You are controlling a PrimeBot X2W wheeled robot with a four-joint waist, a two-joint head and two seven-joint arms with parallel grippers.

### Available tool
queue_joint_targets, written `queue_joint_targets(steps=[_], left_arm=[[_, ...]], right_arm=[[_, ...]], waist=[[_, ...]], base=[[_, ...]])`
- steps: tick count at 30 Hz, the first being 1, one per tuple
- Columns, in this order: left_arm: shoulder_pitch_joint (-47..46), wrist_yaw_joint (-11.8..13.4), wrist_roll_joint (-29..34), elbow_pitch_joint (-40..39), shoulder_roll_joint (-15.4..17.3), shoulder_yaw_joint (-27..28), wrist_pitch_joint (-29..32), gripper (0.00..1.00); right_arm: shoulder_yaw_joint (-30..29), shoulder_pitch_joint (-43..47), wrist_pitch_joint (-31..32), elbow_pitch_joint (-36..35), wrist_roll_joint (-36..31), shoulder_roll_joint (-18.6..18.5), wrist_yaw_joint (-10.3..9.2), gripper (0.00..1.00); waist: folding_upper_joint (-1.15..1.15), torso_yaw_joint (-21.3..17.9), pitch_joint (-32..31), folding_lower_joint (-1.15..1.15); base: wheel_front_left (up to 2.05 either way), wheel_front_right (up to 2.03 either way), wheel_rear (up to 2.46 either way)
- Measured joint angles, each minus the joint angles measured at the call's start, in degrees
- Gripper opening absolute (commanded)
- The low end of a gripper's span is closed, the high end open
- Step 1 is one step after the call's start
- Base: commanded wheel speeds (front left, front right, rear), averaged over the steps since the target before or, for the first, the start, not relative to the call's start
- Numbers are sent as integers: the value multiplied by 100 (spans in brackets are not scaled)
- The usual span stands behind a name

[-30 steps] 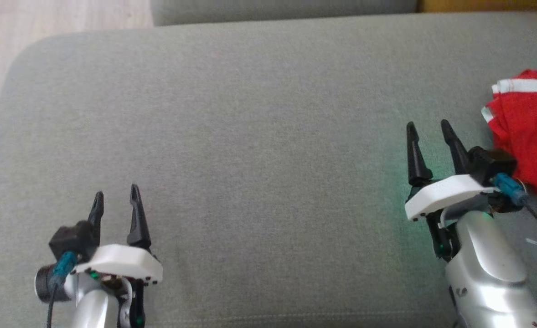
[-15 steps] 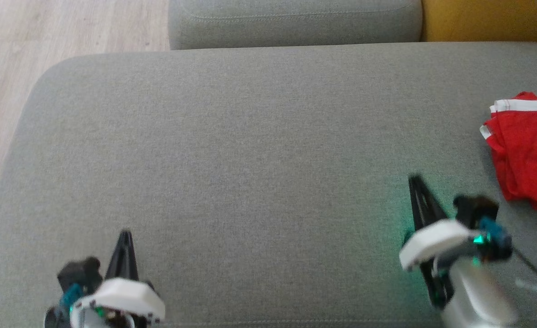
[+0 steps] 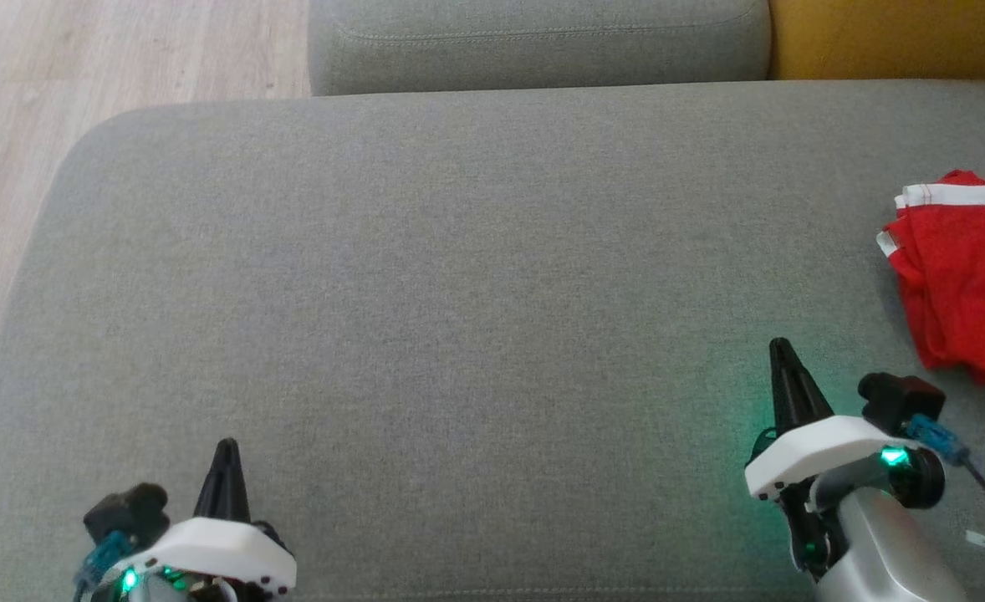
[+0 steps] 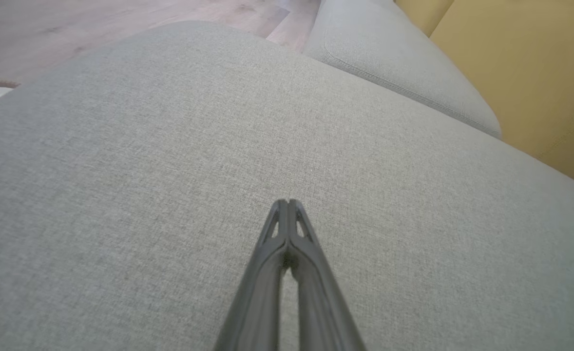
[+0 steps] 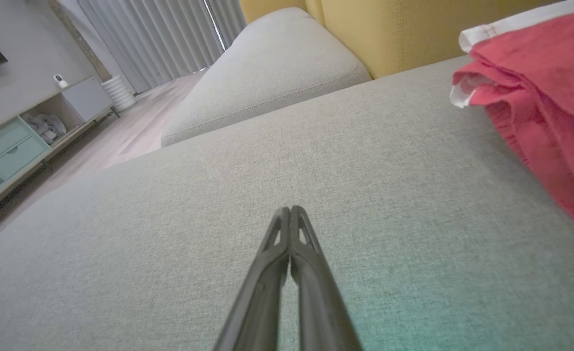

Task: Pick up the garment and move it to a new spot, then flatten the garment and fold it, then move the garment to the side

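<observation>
A folded red garment with white trim lies at the right edge of the grey sofa seat; the right wrist view has it at the upper right as garment. My right gripper is shut and empty, hovering over the cushion to the left of and nearer than the garment, apart from it; its tips meet in the right gripper wrist view. At the lower left my left gripper is shut with nothing in it, its fingers pressed together over bare fabric as left gripper.
A second grey cushion lies beyond the seat, with a yellow backrest at the far right. Wooden floor runs along the left. A low cabinet and curtains stand far off.
Both grippers have closed from open and drawn back toward me. The camera shifted, bringing more of the far cushion and floor into view. The garment stays where it was.
</observation>
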Motion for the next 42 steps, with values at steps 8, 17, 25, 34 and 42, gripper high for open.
queue_joint_targets(steps=[8,17,25,34,42], left_arm=[[-4,-66,-557,-79,1,40,126,0],[-13,-103,-1111,-120,2,134,270,0],[-93,-187,-1601,-175,3,174,411,0],[-98,-252,-2161,-233,5,205,568,0],[-100,-304,-2657,-296,8,283,710,0]], right_arm=[[-92,35,141,-190,584,0,0,0],[-181,57,289,-376,1165,1,0,0],[-268,176,402,-536,1678,3,0,0],[-352,230,554,-732,2267,7,0,0],[-450,292,702,-882,2775,13,0,0]], waist=[[0,-6,-23,0],[0,-12,-46,0],[0,-18,-66,0],[0,-23,-89,0],[0,-28,-110,0]], base=[[0,0,0],[0,0,0],[0,0,0],[0,0,0],[0,0,0]])
